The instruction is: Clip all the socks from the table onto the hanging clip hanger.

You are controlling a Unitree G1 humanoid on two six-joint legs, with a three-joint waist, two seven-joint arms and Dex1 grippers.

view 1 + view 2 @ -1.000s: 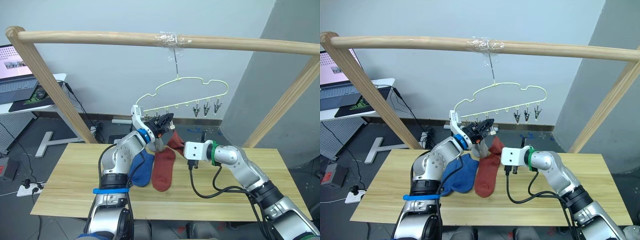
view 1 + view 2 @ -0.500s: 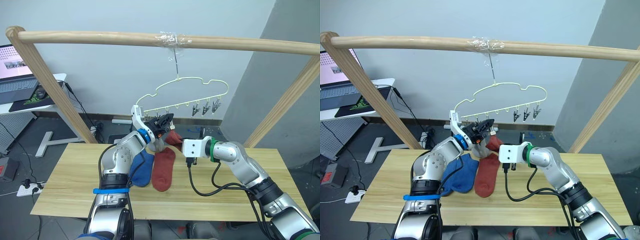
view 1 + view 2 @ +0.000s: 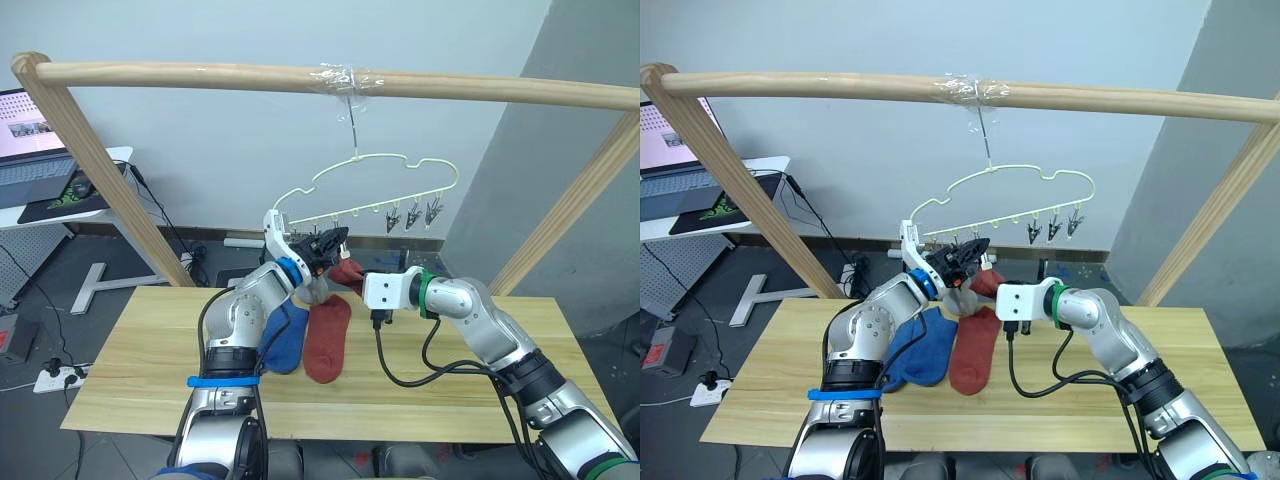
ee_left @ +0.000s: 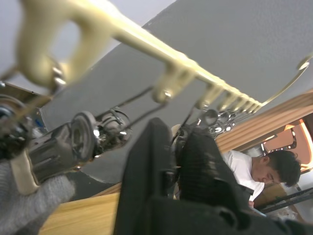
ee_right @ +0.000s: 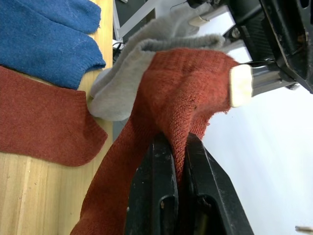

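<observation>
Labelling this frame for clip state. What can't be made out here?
- Whether the red sock is already in a clip: head views, the left gripper covers it.
- What the left gripper presses: left wrist view, blurred.
- The grey sock: mostly behind the red one.
- The right gripper: head views, behind its white wrist block.

Soft, even indoor light fills the head views, sharp throughout, with faint shadows on the table (image 3: 140, 380). The left wrist view blurs the near clip hanger (image 4: 161, 54); a pale, washed-out background glares behind the red sock (image 5: 176, 93) in the right wrist view.
</observation>
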